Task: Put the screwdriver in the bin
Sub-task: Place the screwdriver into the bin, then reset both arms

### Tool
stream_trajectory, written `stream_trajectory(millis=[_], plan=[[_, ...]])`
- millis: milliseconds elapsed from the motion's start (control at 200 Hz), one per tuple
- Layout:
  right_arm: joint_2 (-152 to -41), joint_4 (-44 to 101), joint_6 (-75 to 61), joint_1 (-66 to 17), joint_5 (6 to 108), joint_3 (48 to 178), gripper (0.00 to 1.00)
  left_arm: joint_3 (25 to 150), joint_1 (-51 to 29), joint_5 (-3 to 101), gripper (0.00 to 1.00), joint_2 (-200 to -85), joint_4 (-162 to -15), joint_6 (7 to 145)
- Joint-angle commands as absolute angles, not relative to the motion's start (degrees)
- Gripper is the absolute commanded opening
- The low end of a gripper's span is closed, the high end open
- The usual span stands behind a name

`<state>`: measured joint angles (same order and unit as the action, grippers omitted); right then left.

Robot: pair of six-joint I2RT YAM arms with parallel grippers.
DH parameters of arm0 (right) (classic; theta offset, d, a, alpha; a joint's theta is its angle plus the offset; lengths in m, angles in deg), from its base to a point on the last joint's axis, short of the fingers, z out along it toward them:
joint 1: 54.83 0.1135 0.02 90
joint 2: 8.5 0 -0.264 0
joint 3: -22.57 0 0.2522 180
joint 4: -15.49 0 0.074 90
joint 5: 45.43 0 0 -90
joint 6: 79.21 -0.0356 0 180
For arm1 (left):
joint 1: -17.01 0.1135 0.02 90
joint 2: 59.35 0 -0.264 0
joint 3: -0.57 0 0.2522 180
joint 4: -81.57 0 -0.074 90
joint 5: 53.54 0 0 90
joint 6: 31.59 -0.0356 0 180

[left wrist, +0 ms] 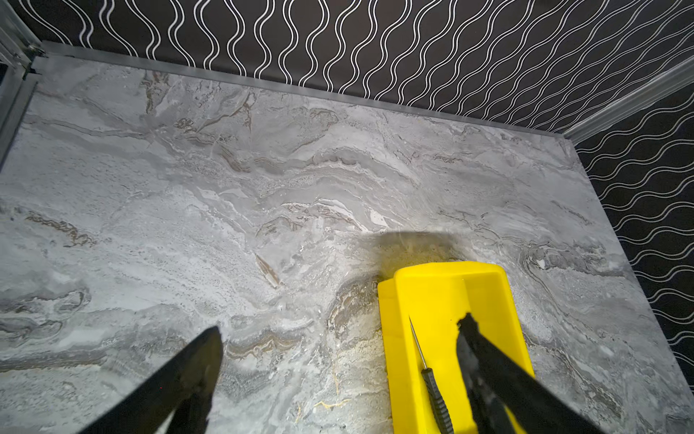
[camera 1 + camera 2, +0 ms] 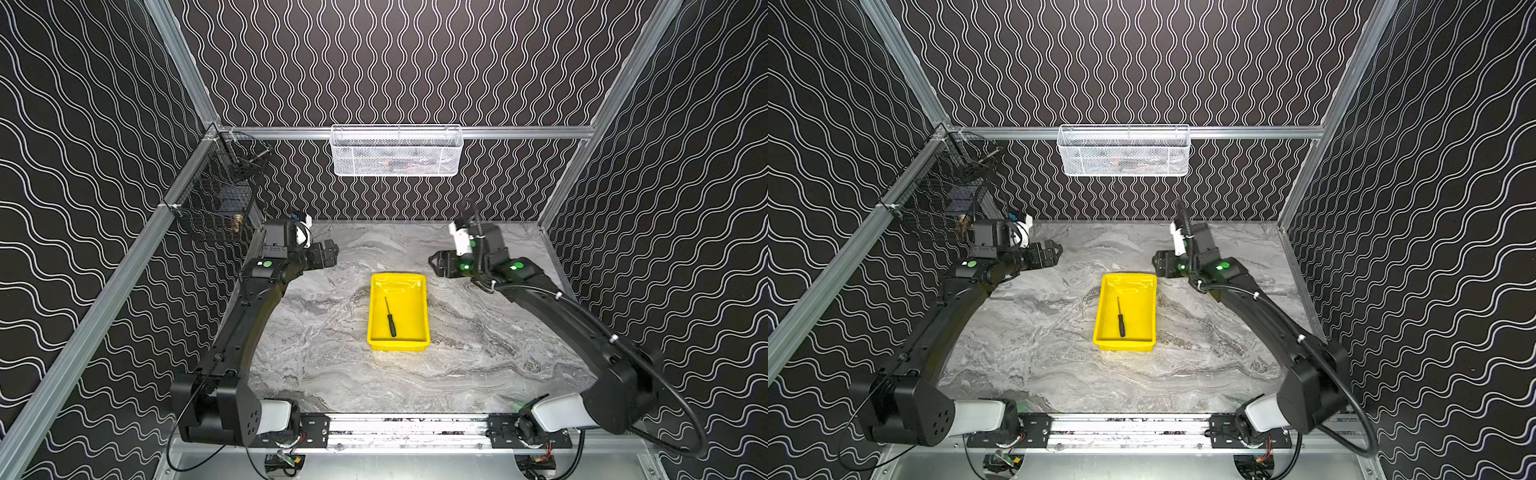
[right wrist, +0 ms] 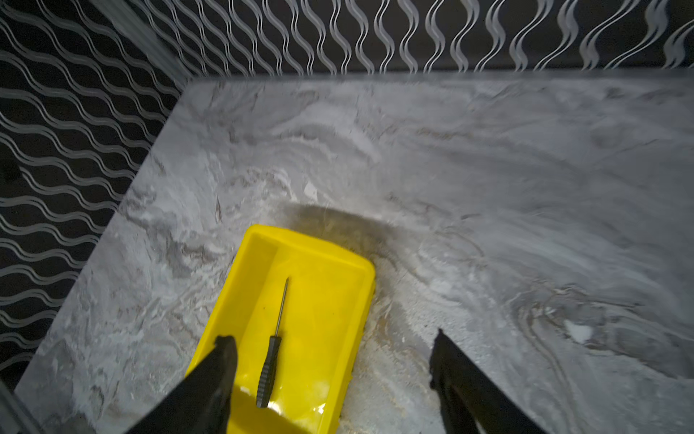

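The small black screwdriver (image 2: 390, 318) (image 2: 1121, 318) lies flat inside the yellow bin (image 2: 398, 344) (image 2: 1124, 344) at the middle of the marble table, shaft toward the back wall. My left gripper (image 2: 333, 249) (image 2: 1057, 249) hangs behind and to the left of the bin, open and holding nothing. My right gripper (image 2: 434, 262) (image 2: 1156, 262) hangs behind and to the right, open and holding nothing. In the left wrist view the open gripper (image 1: 341, 325) looks down on the screwdriver (image 1: 435, 394) in the bin (image 1: 386, 338). The right wrist view shows the open gripper (image 3: 332, 336) above the screwdriver (image 3: 268, 368) and bin (image 3: 338, 300).
A white mesh basket (image 2: 397, 151) hangs on the back rail. A black wire basket (image 2: 216, 199) hangs on the left rail near the left arm. Patterned walls close the table on three sides. Bare marble surrounds the bin.
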<state>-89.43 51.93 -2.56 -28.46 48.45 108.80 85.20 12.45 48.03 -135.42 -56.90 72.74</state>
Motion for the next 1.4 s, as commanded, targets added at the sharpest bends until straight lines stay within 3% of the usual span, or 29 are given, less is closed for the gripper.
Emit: stream_trajectory(millis=[0, 385, 616, 781, 931, 1086, 1221, 1397], plan=[[-86.36, 46.89, -0.21, -32.46, 46.56, 106.07, 0.99, 84.56, 12.53, 45.01, 0.99, -134.03, -58.78, 70.27], [-71.98, 21.96, -6.74, -46.07, 38.62, 80.08, 0.99, 82.21, 12.53, 43.25, 0.99, -131.41, -59.31, 66.06], [-71.05, 13.36, -1.15, -49.11, 31.98, 71.68, 0.99, 64.9, 12.53, 39.61, 0.99, -120.43, -74.53, 69.67], [-71.53, 0.79, 3.13, -50.7, 26.11, 62.8, 0.99, 48.76, 12.44, 33.42, 0.99, -116.48, -94.76, 66.43], [-75.16, -8.18, 3.32, -53.18, 25.53, 57.29, 0.99, 38.9, 12.5, 27.39, 0.99, -120.67, -111.45, 61.94], [-82.02, -14.18, 5.85, -53.78, 26.26, 56.24, 0.99, 32.46, 12.54, 24.21, 0.99, -133.35, -132.93, 60.97], [-86.77, -29.53, 7.48, -54.37, 27.59, 51.07, 0.99, 37.22, 12.44, 25.34, 0.99, -137.94, -130.09, 56.84], [-91.75, -32.36, 9.43, -54.57, 31.03, 52.07, 0.99, 40.37, 12.44, 26.78, 0.99, -140.2, -126.79, 55.46]])
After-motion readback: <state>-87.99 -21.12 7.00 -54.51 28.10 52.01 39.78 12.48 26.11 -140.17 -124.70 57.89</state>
